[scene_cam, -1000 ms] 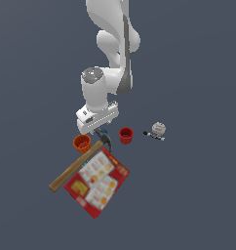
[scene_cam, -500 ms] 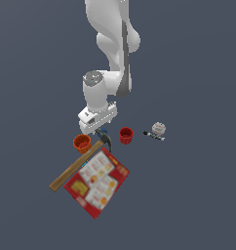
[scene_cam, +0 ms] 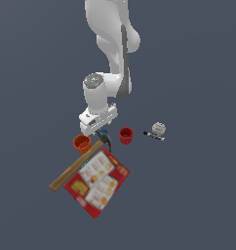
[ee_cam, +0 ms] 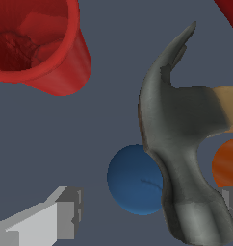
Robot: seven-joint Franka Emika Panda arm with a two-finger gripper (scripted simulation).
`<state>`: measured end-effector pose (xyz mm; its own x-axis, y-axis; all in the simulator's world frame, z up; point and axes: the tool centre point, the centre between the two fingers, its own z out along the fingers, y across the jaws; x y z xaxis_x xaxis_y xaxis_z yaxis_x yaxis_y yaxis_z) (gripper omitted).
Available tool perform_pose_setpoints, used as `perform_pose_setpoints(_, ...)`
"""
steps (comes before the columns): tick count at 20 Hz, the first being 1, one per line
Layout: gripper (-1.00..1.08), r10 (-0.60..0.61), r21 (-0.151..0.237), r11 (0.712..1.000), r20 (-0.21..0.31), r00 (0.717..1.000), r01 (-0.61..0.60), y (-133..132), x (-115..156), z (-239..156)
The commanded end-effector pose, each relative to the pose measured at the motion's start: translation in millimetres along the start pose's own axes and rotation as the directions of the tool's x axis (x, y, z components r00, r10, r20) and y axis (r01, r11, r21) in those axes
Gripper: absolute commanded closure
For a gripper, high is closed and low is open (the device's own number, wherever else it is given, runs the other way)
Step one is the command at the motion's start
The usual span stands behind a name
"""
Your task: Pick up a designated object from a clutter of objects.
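The hammer (scene_cam: 76,168) lies with its light-brown wooden handle slanting toward the exterior view's lower left. Its dark metal head (scene_cam: 107,139) lies between the orange cup (scene_cam: 82,143) and the red cup (scene_cam: 126,135). My gripper (scene_cam: 96,131) hangs open just above the head. In the wrist view the head (ee_cam: 181,144) fills the middle, with the handle (ee_cam: 229,108) running off the edge. The gripper (ee_cam: 147,214) is open and its fingers (ee_cam: 56,218) stand wide apart on either side of the head. A small blue item (ee_cam: 130,180) lies partly under the head.
The flat red box with white panels (scene_cam: 97,181) lies against the handle. A small white ball (scene_cam: 159,128) and a black marker (scene_cam: 153,136) lie to the exterior view's right. In the wrist view the red cup (ee_cam: 36,43) and orange cup (ee_cam: 227,163) flank the head.
My gripper has come down a little toward the hammer head. The objects have not moved.
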<state>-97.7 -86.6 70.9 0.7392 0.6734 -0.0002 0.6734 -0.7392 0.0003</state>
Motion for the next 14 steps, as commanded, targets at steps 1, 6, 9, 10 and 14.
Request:
perform_pose_setpoints(1,-0.92,-0.001,0.001,1.000,0.000,1.000,0.001,-1,0,9)
perform_pose_setpoints(6,-0.92,-0.003,0.001,1.000,0.000,1.000,0.003,-1,-1,28)
perform_pose_setpoints(9,-0.92,-0.003,0.000,1.000,0.000,1.000,0.003,-1,-1,34)
perform_pose_setpoints(10,-0.92,-0.003,0.000,1.000,0.000,1.000,0.003,-1,-1,35)
perform_pose_setpoints(14,1.08,-0.003,0.000,1.000,0.000,1.000,0.003,-1,-1,36)
